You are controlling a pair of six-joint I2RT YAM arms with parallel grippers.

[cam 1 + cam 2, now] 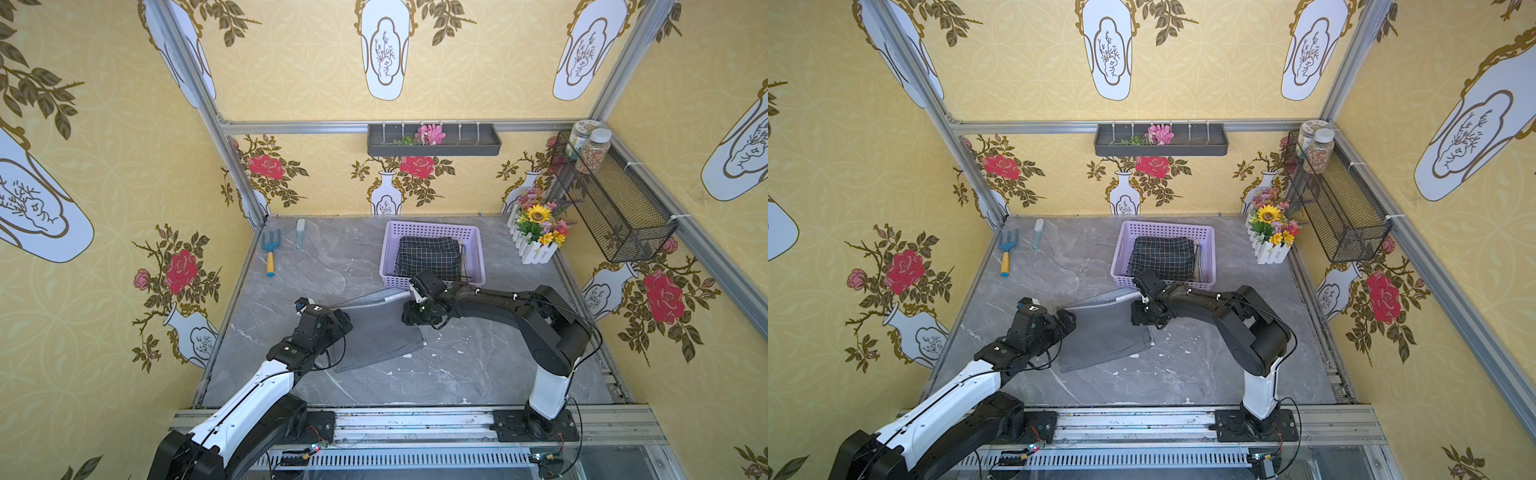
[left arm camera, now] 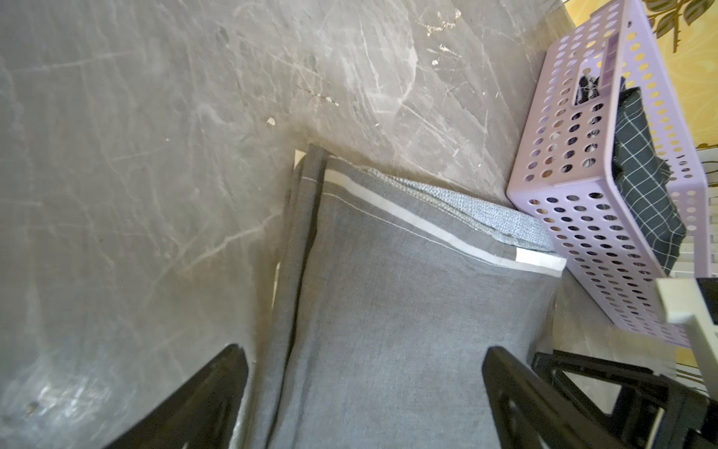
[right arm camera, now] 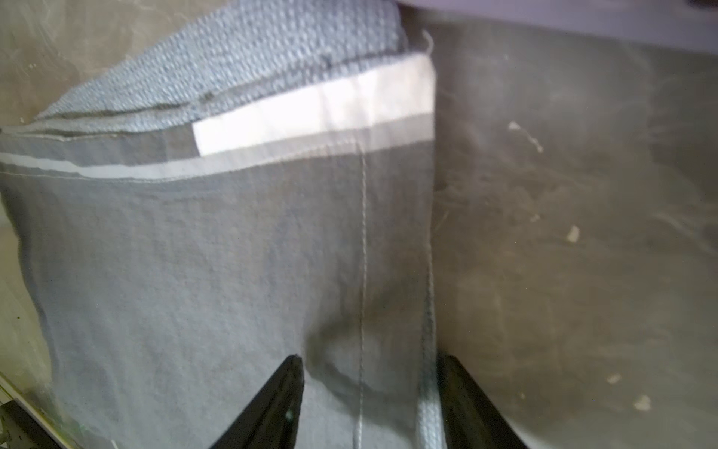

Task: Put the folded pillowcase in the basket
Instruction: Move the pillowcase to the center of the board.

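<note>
The folded pillowcase (image 1: pixel 380 334) (image 1: pixel 1106 338) is a grey cloth with a pale band, lying flat on the marble table just in front of the basket. The basket (image 1: pixel 432 227) (image 1: pixel 1166 227) is lilac and perforated, and a dark checked cloth (image 1: pixel 430 255) lies in it. My left gripper (image 2: pixel 363 361) is open wide, low over the pillowcase's (image 2: pixel 388 311) left part. My right gripper (image 3: pixel 371 363) is narrower but still open; its jaws straddle the pillowcase's (image 3: pixel 194 252) right edge, where the fabric puckers between them. In both top views the wrists hide the fingertips.
A blue hand rake (image 1: pixel 270 254) and a small brush (image 1: pixel 300 233) lie at the back left of the table. A white flower box (image 1: pixel 536 235) stands at the back right. A black wire basket (image 1: pixel 615 199) and a grey tray (image 1: pixel 434 143) hang on the walls.
</note>
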